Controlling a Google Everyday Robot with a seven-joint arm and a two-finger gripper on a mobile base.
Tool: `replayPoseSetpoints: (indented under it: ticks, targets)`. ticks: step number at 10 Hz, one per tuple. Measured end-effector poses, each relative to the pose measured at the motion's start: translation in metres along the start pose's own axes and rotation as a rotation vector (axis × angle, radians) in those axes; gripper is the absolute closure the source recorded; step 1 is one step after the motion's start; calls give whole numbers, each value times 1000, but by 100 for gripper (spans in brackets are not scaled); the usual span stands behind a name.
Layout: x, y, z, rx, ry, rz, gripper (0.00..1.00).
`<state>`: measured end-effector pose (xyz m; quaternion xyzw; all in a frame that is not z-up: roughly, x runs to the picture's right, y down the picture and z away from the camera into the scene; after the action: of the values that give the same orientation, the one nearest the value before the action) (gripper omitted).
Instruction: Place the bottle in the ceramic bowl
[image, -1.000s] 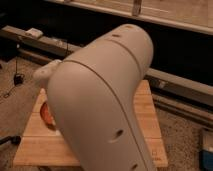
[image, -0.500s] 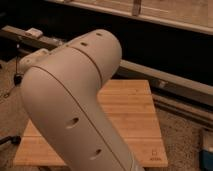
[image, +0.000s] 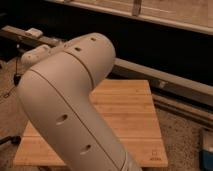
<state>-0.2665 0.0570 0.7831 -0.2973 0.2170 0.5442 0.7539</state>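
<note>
The robot's pale arm (image: 70, 110) fills the left and centre of the camera view, bent over a wooden desk (image: 130, 115). The gripper lies out of sight behind the arm, so where it sits cannot be told. Neither the bottle nor the ceramic bowl shows; the arm covers the desk's left part. A metal rail (image: 165, 80) runs behind the desk.

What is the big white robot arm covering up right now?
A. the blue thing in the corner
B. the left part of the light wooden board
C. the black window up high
B: the bulky white robot arm hides the left part of the light wooden board; the gripper, bottle and bowl are out of sight.
</note>
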Motion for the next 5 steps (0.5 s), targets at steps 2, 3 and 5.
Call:
replayPoseSetpoints:
  ticks: [2, 3, 5]
  targets:
    - [4, 2, 6, 4, 5, -12, 40]
    - [6, 2, 9, 4, 6, -16, 31]
    - [10, 5, 11, 0, 1, -29, 20]
